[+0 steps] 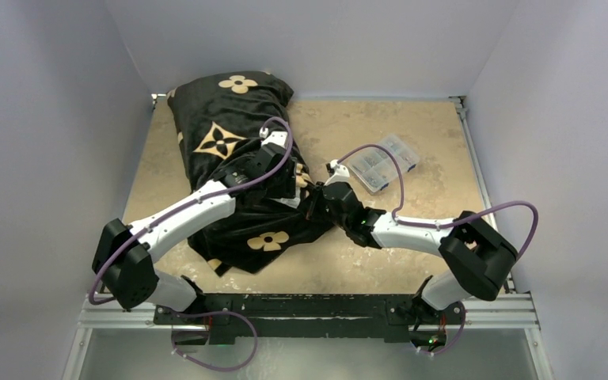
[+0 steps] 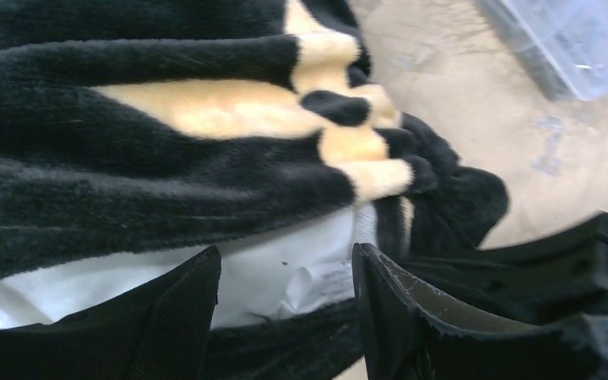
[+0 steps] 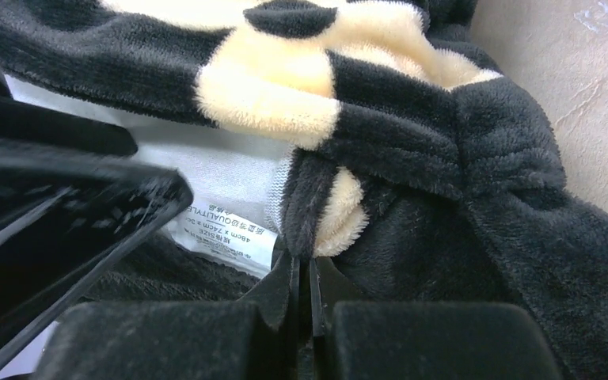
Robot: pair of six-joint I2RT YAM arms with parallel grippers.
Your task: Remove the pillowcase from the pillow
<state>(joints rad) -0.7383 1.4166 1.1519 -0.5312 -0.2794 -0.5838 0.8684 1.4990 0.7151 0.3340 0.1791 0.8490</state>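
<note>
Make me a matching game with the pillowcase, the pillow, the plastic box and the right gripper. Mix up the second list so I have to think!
Things:
1. pillowcase
2. pillow
3. plastic box
4. right gripper

Descriptions:
A. white, peeking out at the opening
B. see-through, lying apart from the fabric
C. black and fluffy with tan flowers
D. pinched shut on a fold of fabric

Right pairs: 1-C, 2-A, 3-B, 4-D.
</note>
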